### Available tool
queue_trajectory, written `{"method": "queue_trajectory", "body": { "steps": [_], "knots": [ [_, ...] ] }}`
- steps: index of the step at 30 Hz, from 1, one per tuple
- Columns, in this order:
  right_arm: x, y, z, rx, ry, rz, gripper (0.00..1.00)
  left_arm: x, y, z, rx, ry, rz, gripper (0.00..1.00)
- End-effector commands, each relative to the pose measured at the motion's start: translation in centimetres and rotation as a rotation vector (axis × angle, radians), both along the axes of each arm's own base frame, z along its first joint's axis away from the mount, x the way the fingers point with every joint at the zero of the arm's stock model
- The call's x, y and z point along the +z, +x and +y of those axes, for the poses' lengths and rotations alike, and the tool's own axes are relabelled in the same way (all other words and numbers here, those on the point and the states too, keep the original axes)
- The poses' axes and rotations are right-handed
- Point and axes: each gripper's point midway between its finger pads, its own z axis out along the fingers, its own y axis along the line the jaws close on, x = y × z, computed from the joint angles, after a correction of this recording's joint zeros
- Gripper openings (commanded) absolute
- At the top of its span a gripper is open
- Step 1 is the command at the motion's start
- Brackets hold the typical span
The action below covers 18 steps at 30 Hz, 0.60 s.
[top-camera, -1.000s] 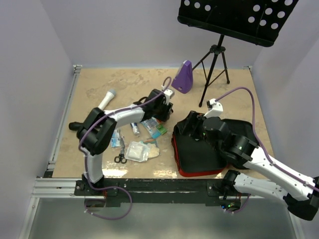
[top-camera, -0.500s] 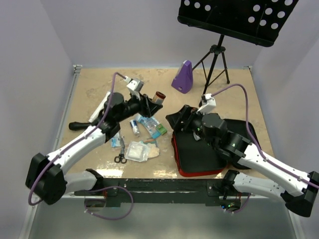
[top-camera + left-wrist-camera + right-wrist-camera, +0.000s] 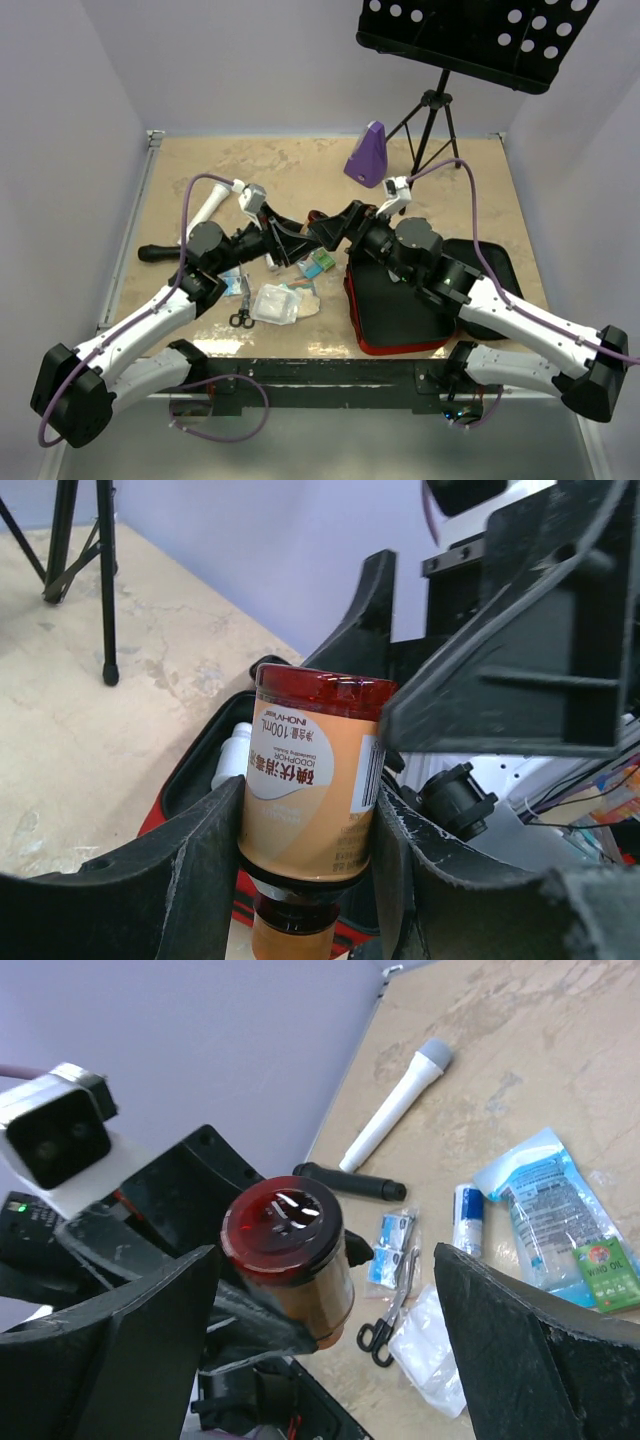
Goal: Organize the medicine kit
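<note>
The left gripper (image 3: 306,832) pinches an upside-down brown bottle (image 3: 312,770), the right gripper (image 3: 325,1265) stands spread wide on both sides of it, and the open medicine kit (image 3: 398,318) lies at 4 o'clock on the table (image 3: 250,165).

- Bottle (image 3: 310,780): neck end cut off by the left wrist view's lower edge; small label print unreadable.
- Medicine kit (image 3: 385,320): far side hidden under the right arm (image 3: 500,305) from above.
- Music stand (image 3: 470,35): top cropped.

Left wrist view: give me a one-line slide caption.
Left gripper holds an upside-down amber bottle between the right gripper's open fingers, open medicine kit behind.
</note>
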Motion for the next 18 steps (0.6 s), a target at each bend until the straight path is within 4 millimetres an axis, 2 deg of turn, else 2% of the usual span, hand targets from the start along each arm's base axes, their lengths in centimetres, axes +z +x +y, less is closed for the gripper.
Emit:
{"method": "queue_trajectory", "body": {
  "steps": [1, 5, 7, 12, 16, 18],
  "knots": [
    [3.5, -0.3, 1.1, 0.050, 0.072, -0.060, 0.93, 2.8, -1.2, -0.3, -0.047, -0.079, -0.080, 0.31],
    [3.4, 0.3, 1.7, 0.049, 0.053, -0.064, 0.91, 2.8, -1.3, -0.5, -0.056, -0.080, -0.082, 0.31],
    [2.9, 0.6, 2.1, 0.048, 0.030, -0.058, 0.86, 2.9, -1.4, -0.6, -0.060, -0.081, -0.087, 0.31],
    [2.2, 0.9, 2.5, 0.052, 0.010, -0.059, 0.67, 2.7, -1.6, -0.7, -0.072, -0.076, -0.081, 0.32],
    [2.0, 0.6, 2.4, 0.064, 0.003, -0.060, 0.53, 2.7, -1.5, -0.6, -0.061, -0.072, -0.079, 0.36],
    [2.1, 0.4, 1.9, 0.057, 0.000, -0.071, 0.47, 2.5, -1.3, -0.6, -0.051, -0.062, -0.072, 0.41]
  ]
}}
